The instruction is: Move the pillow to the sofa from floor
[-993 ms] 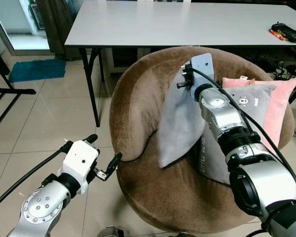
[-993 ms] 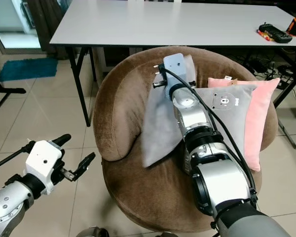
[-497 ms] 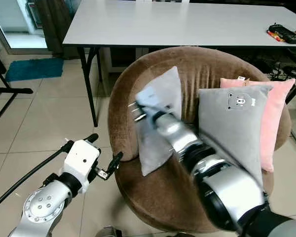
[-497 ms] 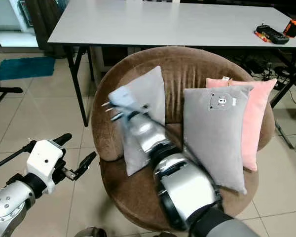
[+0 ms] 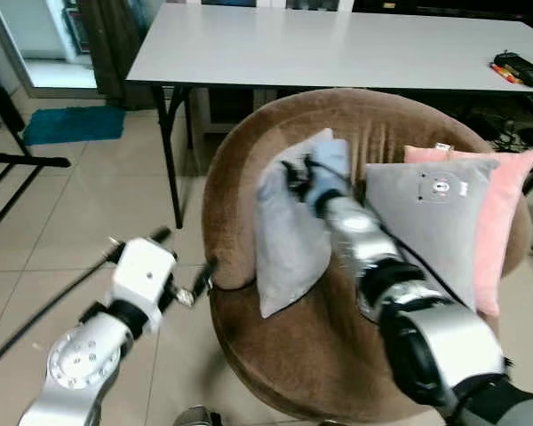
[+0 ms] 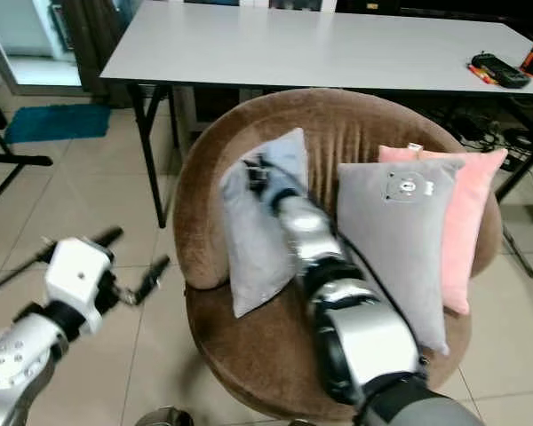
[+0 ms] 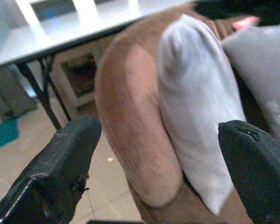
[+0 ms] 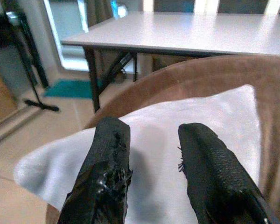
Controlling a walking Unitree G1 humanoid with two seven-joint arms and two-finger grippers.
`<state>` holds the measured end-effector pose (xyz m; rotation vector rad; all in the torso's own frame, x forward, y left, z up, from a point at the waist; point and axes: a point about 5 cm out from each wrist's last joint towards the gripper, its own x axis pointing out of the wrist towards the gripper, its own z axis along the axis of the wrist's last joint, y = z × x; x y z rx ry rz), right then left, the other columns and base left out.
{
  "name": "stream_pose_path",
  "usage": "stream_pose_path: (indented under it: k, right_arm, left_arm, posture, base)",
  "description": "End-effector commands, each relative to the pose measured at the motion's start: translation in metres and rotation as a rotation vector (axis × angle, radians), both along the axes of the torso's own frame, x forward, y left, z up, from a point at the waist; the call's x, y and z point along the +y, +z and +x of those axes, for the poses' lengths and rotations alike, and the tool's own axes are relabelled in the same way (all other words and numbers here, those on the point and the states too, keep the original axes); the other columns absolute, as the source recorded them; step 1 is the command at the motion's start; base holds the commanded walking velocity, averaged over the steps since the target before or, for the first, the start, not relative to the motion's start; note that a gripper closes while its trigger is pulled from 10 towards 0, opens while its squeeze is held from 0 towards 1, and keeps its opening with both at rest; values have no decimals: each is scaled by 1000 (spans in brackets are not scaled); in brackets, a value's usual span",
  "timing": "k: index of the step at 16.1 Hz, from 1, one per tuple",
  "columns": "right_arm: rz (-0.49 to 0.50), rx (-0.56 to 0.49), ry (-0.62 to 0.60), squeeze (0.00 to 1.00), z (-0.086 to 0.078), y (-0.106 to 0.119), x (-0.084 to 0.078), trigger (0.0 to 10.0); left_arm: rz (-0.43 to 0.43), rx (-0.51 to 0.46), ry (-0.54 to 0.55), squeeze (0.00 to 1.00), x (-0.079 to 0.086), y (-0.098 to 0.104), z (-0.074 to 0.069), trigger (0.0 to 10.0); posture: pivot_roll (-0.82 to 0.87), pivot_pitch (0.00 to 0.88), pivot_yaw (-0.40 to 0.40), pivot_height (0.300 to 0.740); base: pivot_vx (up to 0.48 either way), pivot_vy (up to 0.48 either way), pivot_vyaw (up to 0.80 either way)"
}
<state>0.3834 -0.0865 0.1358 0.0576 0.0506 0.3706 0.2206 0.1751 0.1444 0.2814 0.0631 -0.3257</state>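
The light grey fabric pillow (image 5: 290, 226) is seen near the centre of the left eye view, stood on edge on the seat of the round brown plush sofa chair (image 5: 249, 169) and leaned against its curved back. The right hand (image 5: 300, 170) is held at the pillow's upper edge, and in the right wrist view its two black fingers (image 8: 108, 172) are seen parted with the pillow's surface just under them; whether the fabric is pinched cannot be told. To the right of centre a darker grey cushion with a small printed face (image 5: 435, 222) is propped upright on the same seat, and a pink cushion (image 5: 513, 191) is stood just behind it, toward the right edge of the frame. The left hand (image 5: 182, 266) is held at the lower left of the frame, beside the chair's outer rim and above the beige tiled floor (image 5: 80, 204), with its fingers (image 7: 60, 168) spread well apart and nothing between them. A long white table on black legs (image 5: 338, 44) is placed across the top of the frame behind the chair. A teal mat (image 5: 71, 124) is laid on the floor at the upper left.
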Motion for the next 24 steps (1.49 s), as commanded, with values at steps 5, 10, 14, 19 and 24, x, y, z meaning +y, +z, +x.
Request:
stream_pose_path:
  k: [5, 10, 14, 19, 24]
  right_arm:
    - [88, -128, -96, 0, -33, 11, -55, 10000]
    - [73, -112, -199, 0, -89, 11, -71, 10000]
    - [67, -53, -260, 0, -109, 11, -70, 10000]
    - [55, -4, -254, 0, -115, 13, -67, 10000]
    - [28, 19, -256, 0, -115, 9, -68, 10000]
  left_arm:
    - [-25, -108, 112, 86, -7, 14, 14, 10000]
    - [-31, -99, 124, 82, -10, 11, 16, 10000]
    - [8, -88, 125, 90, 0, 10, 13, 10000]
    - [14, -86, 117, 82, 1, 10, 15, 10000]
    - [13, -83, 131, 86, 3, 8, 14, 10000]
  posture:
    - [-18, 10, -5, 740]
    - [-30, 11, 4, 740]
    - [-28, 14, 17, 740]
    - [-33, 16, 22, 740]
    - [-33, 13, 21, 740]
  base:
    - [0, 0, 0]
    - [0, -103, 0]
    - [0, -264, 0]
    - [0, -266, -149]
    - [0, -265, -320]
